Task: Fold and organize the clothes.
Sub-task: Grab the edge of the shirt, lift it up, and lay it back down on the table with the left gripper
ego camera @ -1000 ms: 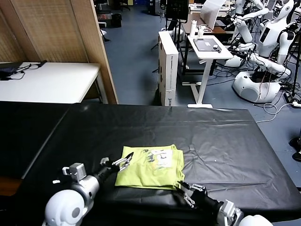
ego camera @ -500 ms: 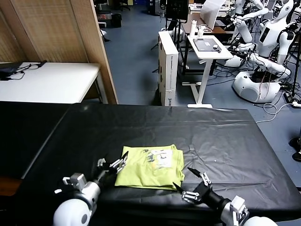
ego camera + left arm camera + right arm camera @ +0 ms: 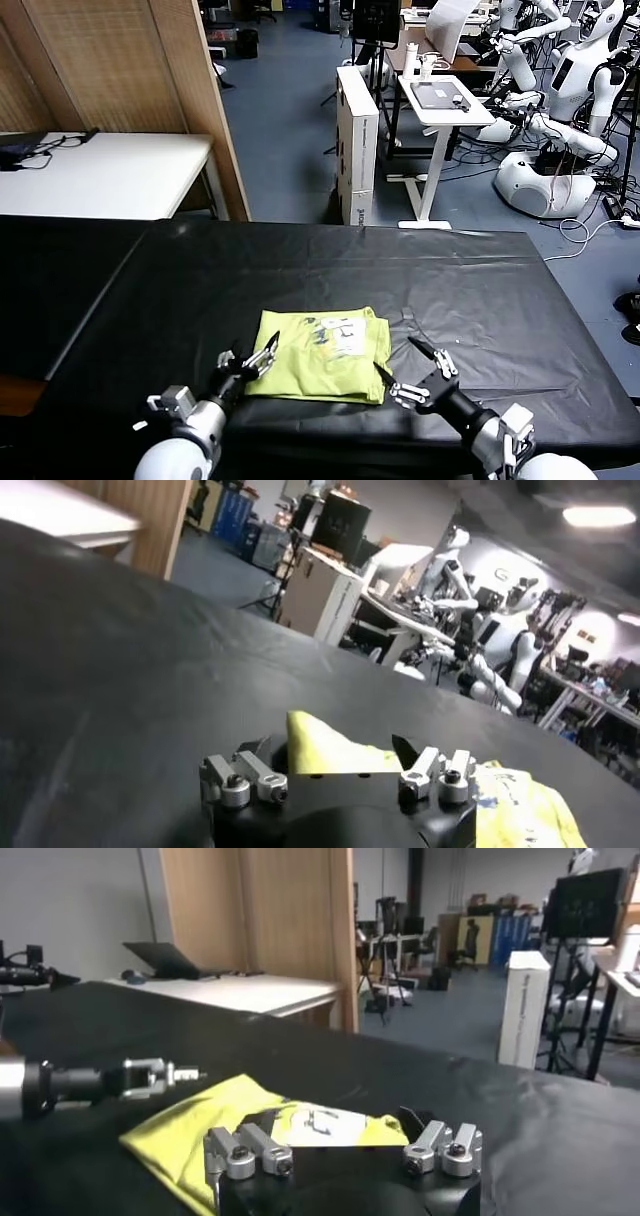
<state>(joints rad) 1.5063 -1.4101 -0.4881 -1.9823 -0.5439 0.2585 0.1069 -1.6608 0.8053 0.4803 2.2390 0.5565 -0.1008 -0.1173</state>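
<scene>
The clothes are one lime yellow-green T-shirt (image 3: 318, 358), folded into a small rectangle near the front of the black table (image 3: 470, 290), with a white label patch (image 3: 342, 331) on top. My left gripper (image 3: 256, 359) is open at the shirt's left edge, and the left wrist view shows a folded corner of the T-shirt (image 3: 318, 756) just ahead of the left gripper (image 3: 331, 752). My right gripper (image 3: 414, 367) is open, low by the shirt's near right corner. In the right wrist view the T-shirt (image 3: 195, 1126) lies ahead of the right gripper (image 3: 336, 1122). Neither holds anything.
A white table (image 3: 110, 170) and a wooden partition (image 3: 130, 70) stand at the back left. Beyond the table's far edge are a white cabinet (image 3: 357, 140), a small side table (image 3: 440, 100) and other robots (image 3: 560, 110).
My right gripper has opened, risen and moved right from the shirt's near right corner to beside it. The left arm has sunk lower in view, its gripper still open at the left edge.
</scene>
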